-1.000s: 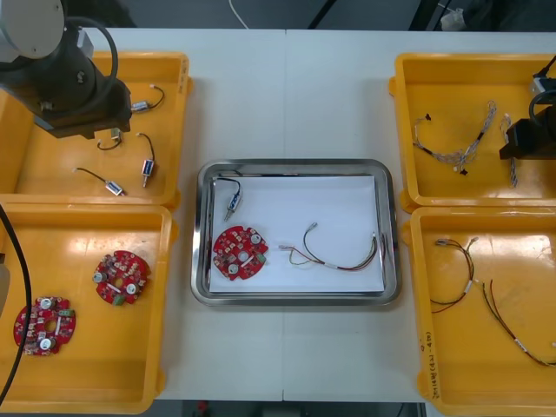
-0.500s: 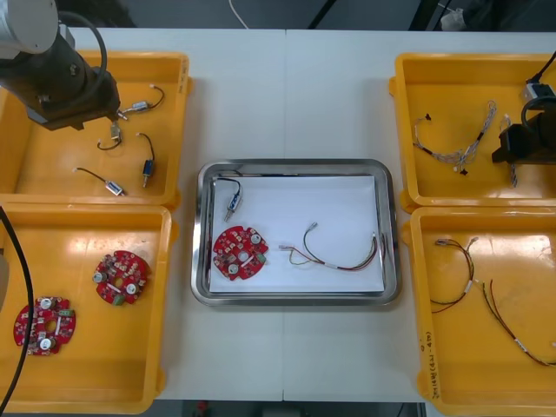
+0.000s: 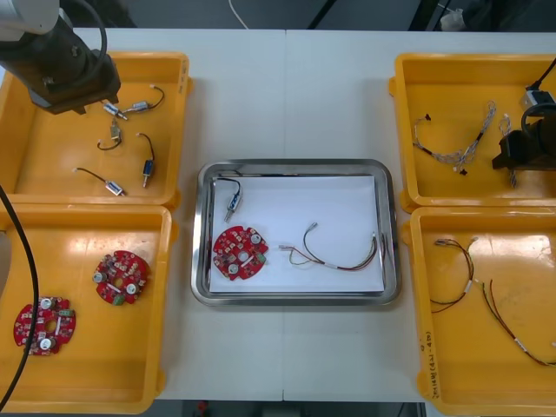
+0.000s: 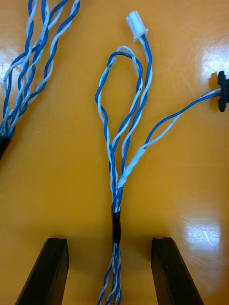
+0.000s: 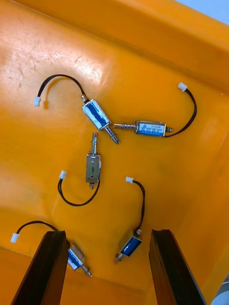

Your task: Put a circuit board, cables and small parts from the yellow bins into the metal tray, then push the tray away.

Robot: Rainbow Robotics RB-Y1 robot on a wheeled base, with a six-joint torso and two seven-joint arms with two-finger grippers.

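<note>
Left claw (image 5: 109, 233) drew back, wide over small metal parts (image 5: 93, 164) | right claw (image 4: 109, 240) wide — astride blue-white cable (image 4: 116, 224)

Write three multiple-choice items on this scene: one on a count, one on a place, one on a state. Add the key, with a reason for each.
1. Circuit boards in the metal tray: A) one; B) two; C) none.
2. The left tool hangs over: A) the metal tray; B) the far left bin, which holds small metal parts; C) a bin of cables.
3. The right tool is: A) shut on a cable; B) shut on nothing; C) open, astride a blue and white cable.

Key: 1 A, a single red board lies on the tray's white inside. 2 B, its wrist view looks down on those parts. 3 C, its fingers stand apart with the cable between them.
</note>
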